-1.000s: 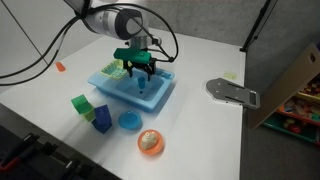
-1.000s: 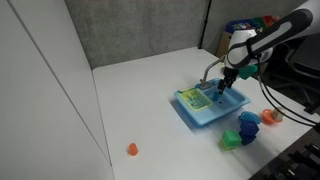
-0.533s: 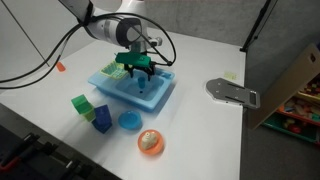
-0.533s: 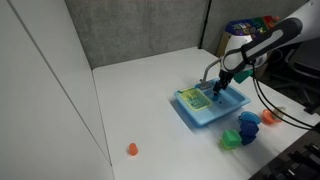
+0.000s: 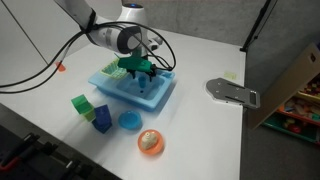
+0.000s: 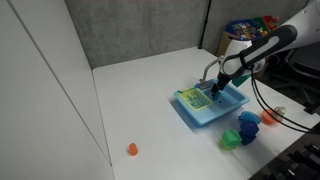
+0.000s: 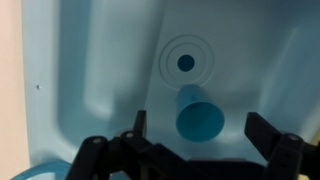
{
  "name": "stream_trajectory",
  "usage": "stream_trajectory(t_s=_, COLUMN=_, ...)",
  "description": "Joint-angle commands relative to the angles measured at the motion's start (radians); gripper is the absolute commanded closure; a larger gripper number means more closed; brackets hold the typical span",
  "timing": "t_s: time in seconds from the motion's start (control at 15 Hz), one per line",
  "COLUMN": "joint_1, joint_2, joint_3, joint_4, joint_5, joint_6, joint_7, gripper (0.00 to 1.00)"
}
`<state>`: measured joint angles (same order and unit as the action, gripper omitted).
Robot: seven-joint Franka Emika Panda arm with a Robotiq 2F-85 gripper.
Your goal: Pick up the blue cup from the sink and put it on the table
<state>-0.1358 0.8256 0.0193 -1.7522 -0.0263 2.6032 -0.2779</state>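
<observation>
Now the tool [image 7: 200, 135] has come lower into the sink [image 7: 80, 60] than a second ago, with its jaws spread wide and holding nothing. The blue cup [image 7: 198, 115] sits on the basin floor between them, so I think closing is next, before the lift to the bench [image 5: 200, 130].

Near the middle of the table [image 5: 200, 135]: the sink [image 5: 150, 101]. In its basin, in the wrist view, the cup [image 7: 200, 118], just below the drain ring [image 7: 185, 63] and between the spread fingers of the gripper [image 7: 200, 145], touching neither. In an exterior view, in front of the sink: two blocks [image 5: 82, 104] at the left, a flat round dish [image 5: 129, 120] beside them, a bowl [image 5: 150, 142] nearer the table's edge. Well apart at the right, a flat metal piece [image 5: 232, 91].
</observation>
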Motion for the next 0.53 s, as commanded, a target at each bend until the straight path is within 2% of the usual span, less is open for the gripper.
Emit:
stream_trajectory(t_s=0.0, joint_1=-0.029, joint_2=0.005, joint_3=0.024, joint_4=-0.002, joint_5=0.002, joint_6=0.052, joint_7=-0.024, gripper=0.0)
stream_trajectory(t_s=0.47, joint_1=-0.076, joint_2=0.002, joint_3=0.068, joint_4=-0.043, joint_5=0.016, joint_6=0.123, joint_7=-0.04, gripper=0.0)
